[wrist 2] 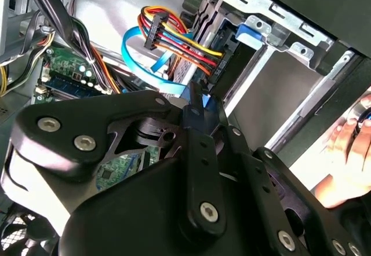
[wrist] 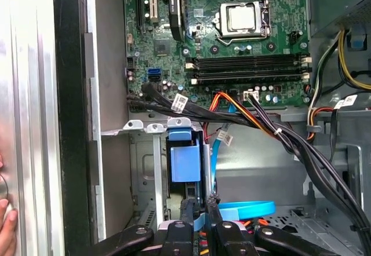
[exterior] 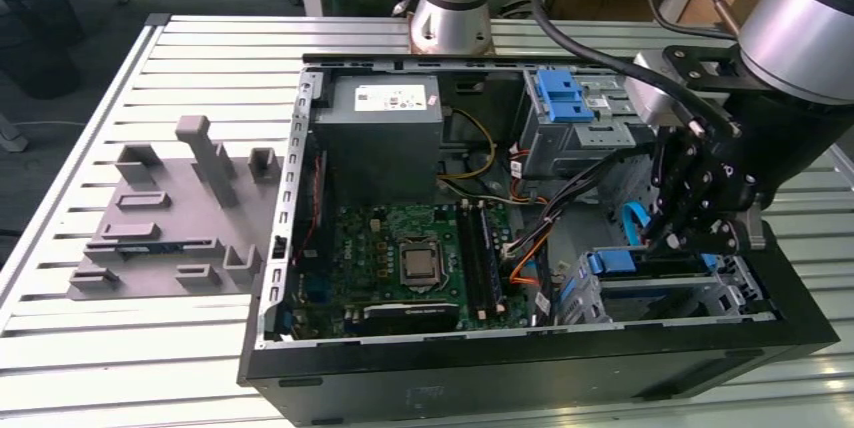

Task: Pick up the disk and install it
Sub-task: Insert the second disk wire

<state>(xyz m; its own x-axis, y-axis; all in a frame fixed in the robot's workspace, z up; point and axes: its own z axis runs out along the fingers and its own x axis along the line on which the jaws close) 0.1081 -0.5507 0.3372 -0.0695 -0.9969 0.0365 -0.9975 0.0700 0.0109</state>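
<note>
Inside the open computer case [exterior: 287, 238], at the drive cage [exterior: 667, 293] in the corner on the exterior view's right, the gripper [exterior: 681, 233] reaches down with its black fingers [wrist: 197, 209] drawn nearly together. They pinch the blue bracket edge of the disk [wrist: 185, 160], which stands on edge in the cage slot, already set between the metal walls. Next to the cage, the green motherboard [exterior: 414, 258] covers the case floor, and a bundle of black and orange cables [wrist: 243, 114] crosses from the board toward the cage. A flat blue cable [wrist: 246, 209] curls just beside the slot. Part of a person's hand [wrist 2: 348, 152] shows beyond the case wall in the second wrist view.
</note>
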